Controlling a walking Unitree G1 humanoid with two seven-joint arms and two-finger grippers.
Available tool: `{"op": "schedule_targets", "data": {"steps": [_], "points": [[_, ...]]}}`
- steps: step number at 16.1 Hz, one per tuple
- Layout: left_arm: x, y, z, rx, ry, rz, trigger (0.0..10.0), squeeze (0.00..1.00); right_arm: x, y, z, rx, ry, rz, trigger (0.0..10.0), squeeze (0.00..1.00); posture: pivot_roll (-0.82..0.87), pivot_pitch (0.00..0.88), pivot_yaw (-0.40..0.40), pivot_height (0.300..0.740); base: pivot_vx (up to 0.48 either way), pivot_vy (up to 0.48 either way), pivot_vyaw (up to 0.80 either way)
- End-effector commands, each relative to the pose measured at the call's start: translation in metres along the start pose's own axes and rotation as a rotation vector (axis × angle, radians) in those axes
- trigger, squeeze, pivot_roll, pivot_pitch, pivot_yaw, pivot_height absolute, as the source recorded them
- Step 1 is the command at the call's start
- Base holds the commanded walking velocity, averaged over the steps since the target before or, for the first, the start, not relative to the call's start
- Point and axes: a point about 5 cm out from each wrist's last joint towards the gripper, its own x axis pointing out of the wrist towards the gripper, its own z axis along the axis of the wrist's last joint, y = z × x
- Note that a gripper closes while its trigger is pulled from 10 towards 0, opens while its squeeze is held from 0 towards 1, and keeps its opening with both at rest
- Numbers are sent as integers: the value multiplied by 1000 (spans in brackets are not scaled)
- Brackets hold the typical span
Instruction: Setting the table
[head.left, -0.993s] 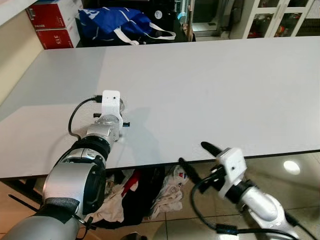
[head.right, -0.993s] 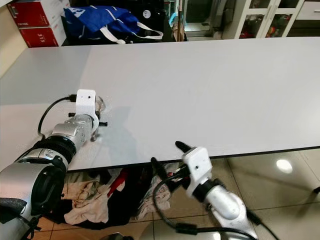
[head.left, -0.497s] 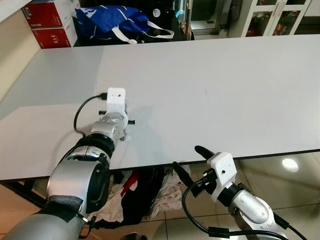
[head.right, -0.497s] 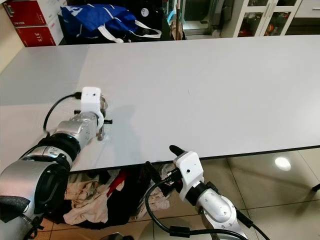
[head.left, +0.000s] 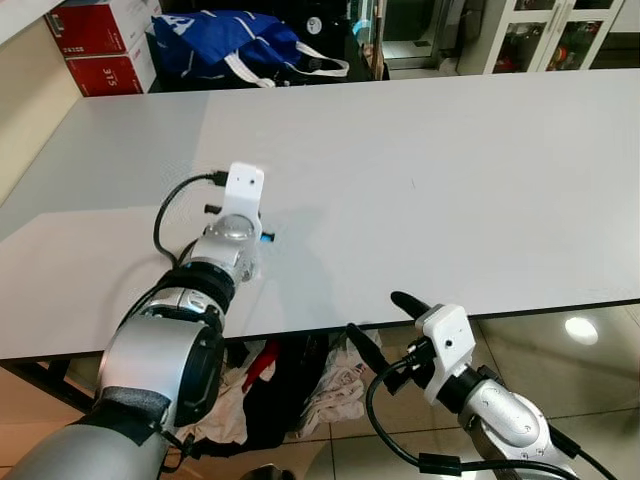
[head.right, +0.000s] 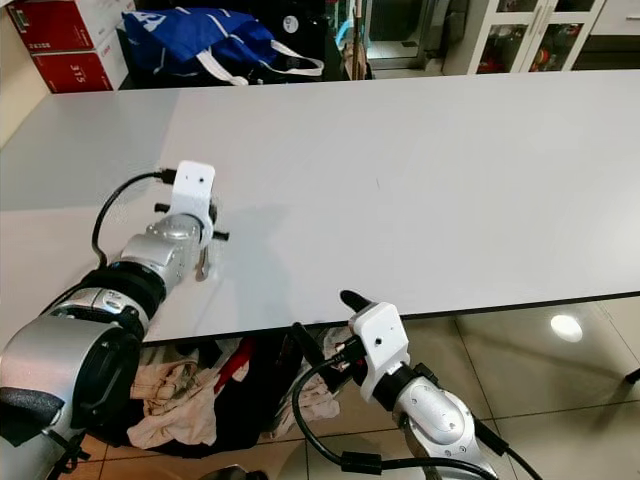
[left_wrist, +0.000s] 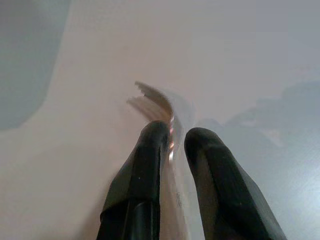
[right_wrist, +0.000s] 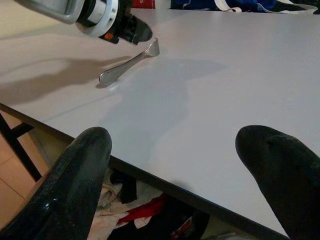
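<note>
My left gripper has its two black fingers pinched narrow on a fork, a shiny silver one with its tines curving past the fingertips and its handle end touching the white table near the front edge. The left arm reaches forward over the tabletop. My right gripper hangs spread wide, below the table's front edge, holding nothing.
</note>
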Motion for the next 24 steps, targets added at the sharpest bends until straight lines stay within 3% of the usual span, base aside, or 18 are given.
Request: {"op": "schedule_targets", "data": {"steps": [1,4,6,17,24], "points": [[-1,-6,9,-24,-9,-25,10000,0,1,-3,5,-7,-15,0,10000,0,-142,14,65,731,0,0,0],[-1,-13,-14,-121,105,-61,10000,0,1,-2,5,-8,-16,7,10000,0,-139,12,64,731,0,0,0],[-1,-10,-24,-141,140,-55,10000,0,0,-3,5,-8,-18,7,10000,0,-137,8,66,731,0,0,0],[-2,-13,-18,-148,121,-54,10000,0,-2,-5,6,-12,-10,13,10000,0,-136,17,58,731,0,0,0],[-2,-1,-32,-236,163,-2,10000,0,-4,-5,6,-14,-2,15,10000,0,-133,22,57,731,0,0,0]]}}
